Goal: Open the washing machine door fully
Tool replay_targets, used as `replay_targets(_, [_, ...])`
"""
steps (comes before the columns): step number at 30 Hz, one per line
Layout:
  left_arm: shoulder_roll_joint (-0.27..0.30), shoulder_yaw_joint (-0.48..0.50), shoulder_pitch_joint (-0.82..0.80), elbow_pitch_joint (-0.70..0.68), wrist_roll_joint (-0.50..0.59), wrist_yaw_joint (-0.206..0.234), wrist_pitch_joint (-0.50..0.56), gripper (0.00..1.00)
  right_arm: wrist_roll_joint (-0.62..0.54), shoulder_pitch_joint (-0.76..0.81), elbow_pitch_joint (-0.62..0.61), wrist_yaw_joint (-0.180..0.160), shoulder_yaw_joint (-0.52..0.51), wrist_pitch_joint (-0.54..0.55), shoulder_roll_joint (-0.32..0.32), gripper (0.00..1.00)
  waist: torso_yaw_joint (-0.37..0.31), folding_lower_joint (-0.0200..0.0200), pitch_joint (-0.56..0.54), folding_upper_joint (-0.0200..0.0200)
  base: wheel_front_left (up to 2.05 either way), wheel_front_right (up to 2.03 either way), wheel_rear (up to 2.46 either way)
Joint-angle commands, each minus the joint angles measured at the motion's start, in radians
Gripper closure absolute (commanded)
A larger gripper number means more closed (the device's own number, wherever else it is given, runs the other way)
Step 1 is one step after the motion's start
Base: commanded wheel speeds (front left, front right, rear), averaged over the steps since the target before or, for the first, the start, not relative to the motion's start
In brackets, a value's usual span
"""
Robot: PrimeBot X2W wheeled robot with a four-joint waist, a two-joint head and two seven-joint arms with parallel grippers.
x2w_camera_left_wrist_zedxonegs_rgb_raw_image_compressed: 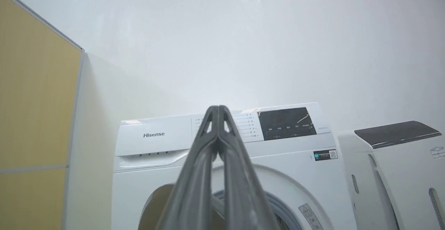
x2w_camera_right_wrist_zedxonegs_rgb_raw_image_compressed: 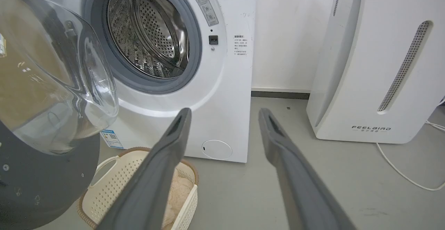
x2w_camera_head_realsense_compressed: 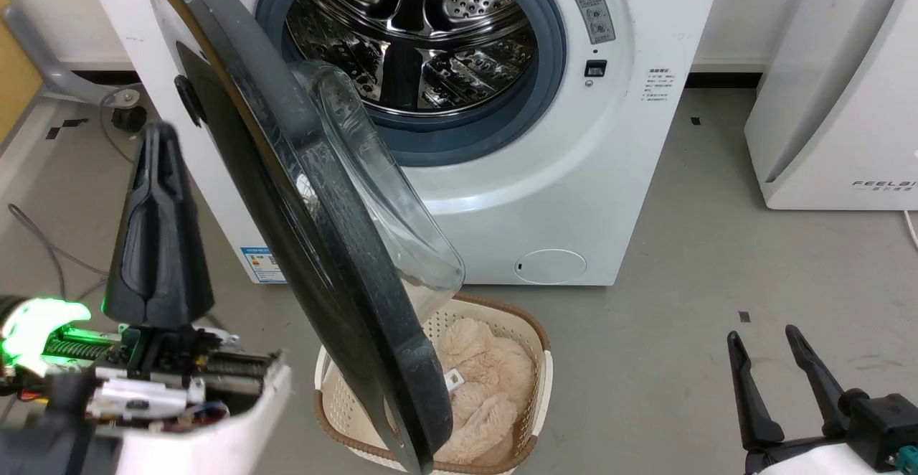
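Left gripper (x2w_camera_head_realsense_compressed: pixel 159 138) raised, fingers pressed together, just left of the washing machine door (x2w_camera_head_realsense_compressed: pixel 287 209) — right gripper (x2w_camera_head_realsense_compressed: pixel 762 337) low, well right of it, fingers spread.

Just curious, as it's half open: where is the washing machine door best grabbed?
Probably the washing machine door by its thin black rim at the near free edge, from the front: it stands edge-on to the robot; the glass bowl bulges, smooth.

Bright even indoor light, soft shadows
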Motion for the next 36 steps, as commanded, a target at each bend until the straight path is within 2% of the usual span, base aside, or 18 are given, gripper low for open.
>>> replay_targets(1, [-0.003, -0.007, -0.014, -0.015, 0.001, -0.005, -0.005, 1.0, 0.011, -0.003, 0.002, 0.001, -0.001, -0.006, 0.004, 0.0, 0.0, -0.0001, 0.001, 0.0, 0.0, 0.0, 0.0])
replay_targets(3, [-0.009, -0.063, -0.022, -0.082, -0.009, -0.025, -0.005, 1.0, 0.01, -0.005, 0.008, 0.001, 0.002, -0.01, 0.004, 0.0, -0.001, -0.0001, 0.004, 0.0, 0.0, 0.0, 0.0])
replay_targets(4, [-0.009, -0.063, -0.022, -0.082, -0.009, -0.025, -0.005, 1.0, 0.01, -0.005, 0.008, 0.001, 0.002, -0.01, 0.004, 0.0, -0.001, -0.0001, 0.004, 0.0, 0.0, 0.0, 0.0])
replay_targets(8, [-0.013, -0.16, -0.004, -0.093, -0.023, -0.054, 0.009, 1.0, 0.009, -0.011, 0.019, 0.001, 0.006, -0.016, 0.004, 0.0, -0.002, -0.0001, 0.003, 0.0, 0.0, 0.0, 0.0])
replay_targets(12, [-0.01, -0.304, 0.034, -0.054, -0.046, -0.083, 0.059, 1.0, 0.008, -0.014, 0.03, 0.001, 0.006, -0.021, 0.004, 0.0, 0.0, -0.0001, 0.001, 0.0, 0.0, 0.0, 0.0])
replay_targets(13, [-0.007, -0.376, 0.063, -0.021, -0.064, -0.091, 0.099, 1.0, 0.009, -0.015, 0.036, 0.001, 0.006, -0.023, 0.004, 0.0, 0.0, -0.0001, 0.0, 0.0, 0.0, 0.0, 0.0])
replay_targets(16, [0.002, -0.467, 0.128, 0.054, -0.095, -0.096, 0.182, 1.0, 0.011, -0.015, 0.046, 0.001, 0.003, -0.025, 0.004, 0.0, 0.002, -0.0001, 0.0, 0.0, 0.0, 0.0, 0.0])
replay_targets(24, [0.021, -0.503, 0.212, 0.225, -0.121, -0.079, 0.304, 1.0, 0.011, -0.02, 0.062, 0.001, 0.002, -0.027, 0.004, 0.0, 0.008, -0.0001, 0.003, 0.0, 0.0, 0.0, 0.0])
replay_targets(30, [0.008, -0.468, 0.194, 0.364, -0.103, -0.023, 0.26, 1.0, 0.009, -0.025, 0.069, 0.001, 0.006, -0.025, 0.004, 0.0, 0.006, -0.0001, 0.003, 0.0, 0.0, 0.0, 0.0])
replay_targets(36, [0.002, -0.438, 0.167, 0.412, -0.098, 0.012, 0.221, 1.0, 0.011, -0.024, 0.072, 0.001, 0.003, -0.025, 0.004, 0.0, 0.004, -0.0001, 0.007, 0.0, 0.0, 0.0, 0.0])
